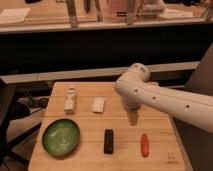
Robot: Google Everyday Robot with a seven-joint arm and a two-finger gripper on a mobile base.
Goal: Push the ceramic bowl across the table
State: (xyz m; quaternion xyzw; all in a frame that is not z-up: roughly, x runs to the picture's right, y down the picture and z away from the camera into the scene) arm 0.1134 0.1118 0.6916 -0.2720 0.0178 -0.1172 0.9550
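Camera view: light wooden plank table (90, 127) with a small dark mark (171, 161) near the front-right corner. The ceramic bowl (60, 137) is green and glossy with a pale mottled centre. It sits upright at the table's front-left, near the left edge. A white robot arm (165, 102) comes in from the right over the back half of the table. The gripper (133, 118) hangs down from the wrist over mid-table, jaws spread, holding nothing and well apart from the bowl. At back-left is a small pale bottle (70, 100), with a white flat block (98, 104) beside it and left of the gripper. A black bar (108, 140) lies front-centre, right of the bowl and not touching it. A red oblong item (144, 144) lies front-right.
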